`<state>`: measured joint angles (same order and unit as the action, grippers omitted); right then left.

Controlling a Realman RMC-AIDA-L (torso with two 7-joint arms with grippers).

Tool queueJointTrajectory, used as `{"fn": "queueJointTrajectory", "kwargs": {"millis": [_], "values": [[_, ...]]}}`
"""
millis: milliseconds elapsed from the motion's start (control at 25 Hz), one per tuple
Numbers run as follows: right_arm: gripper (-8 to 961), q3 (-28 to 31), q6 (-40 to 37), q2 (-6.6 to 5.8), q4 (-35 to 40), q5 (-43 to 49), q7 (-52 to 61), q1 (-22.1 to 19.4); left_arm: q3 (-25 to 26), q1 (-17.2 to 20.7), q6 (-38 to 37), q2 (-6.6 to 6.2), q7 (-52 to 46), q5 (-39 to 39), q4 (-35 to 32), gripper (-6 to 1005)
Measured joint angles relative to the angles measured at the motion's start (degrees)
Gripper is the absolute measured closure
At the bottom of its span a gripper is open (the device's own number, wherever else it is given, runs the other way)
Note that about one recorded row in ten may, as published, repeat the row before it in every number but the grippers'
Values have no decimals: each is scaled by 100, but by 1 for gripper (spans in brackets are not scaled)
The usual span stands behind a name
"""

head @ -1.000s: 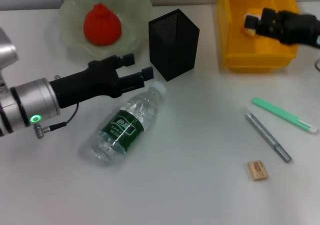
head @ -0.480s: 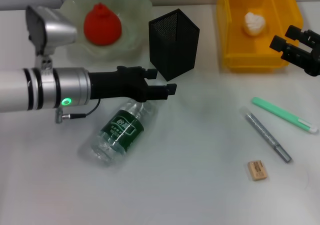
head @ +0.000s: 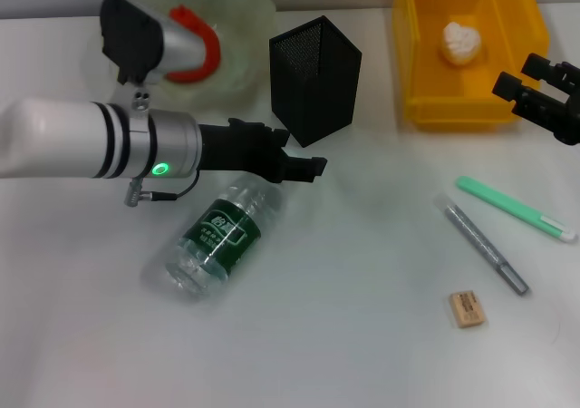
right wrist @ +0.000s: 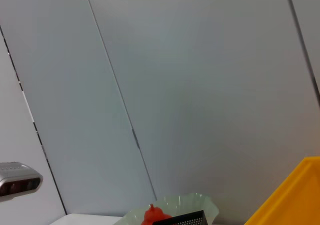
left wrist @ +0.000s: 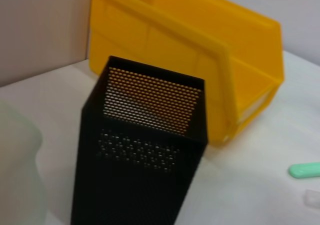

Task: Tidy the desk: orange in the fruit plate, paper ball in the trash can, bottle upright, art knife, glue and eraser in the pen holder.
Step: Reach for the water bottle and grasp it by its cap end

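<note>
Bottle (head: 220, 238) one, eraser (head: 467, 308) one, orange (head: 201, 53) one

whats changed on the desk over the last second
The right claw let the paper ball go into the trash can and drew back out beside its right wall, open and empty. The left claw swung across from the left and now reaches, open, over the cap end of the lying bottle. The bottle, pen holder, eraser and orange in the fruit plate stayed put.
</note>
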<state>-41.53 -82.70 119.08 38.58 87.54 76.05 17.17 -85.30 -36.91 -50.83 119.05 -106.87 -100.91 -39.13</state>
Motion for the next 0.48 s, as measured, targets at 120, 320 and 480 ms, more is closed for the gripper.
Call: {"fn": "queueJointTrajectory", "kwargs": {"millis": [120,320,480], "values": [[234,37,0,1,-2,-1,-11,-3,-200,0,145,3,-212,-44,-118,214],[235,40,6,1,-6,0,-14,-3,-266,1,234,2,-527,-365,-165,214],[235,40,18,-2,-9,0,-15,2,-294,9,245,3,-686,-513,-184,214]]}}
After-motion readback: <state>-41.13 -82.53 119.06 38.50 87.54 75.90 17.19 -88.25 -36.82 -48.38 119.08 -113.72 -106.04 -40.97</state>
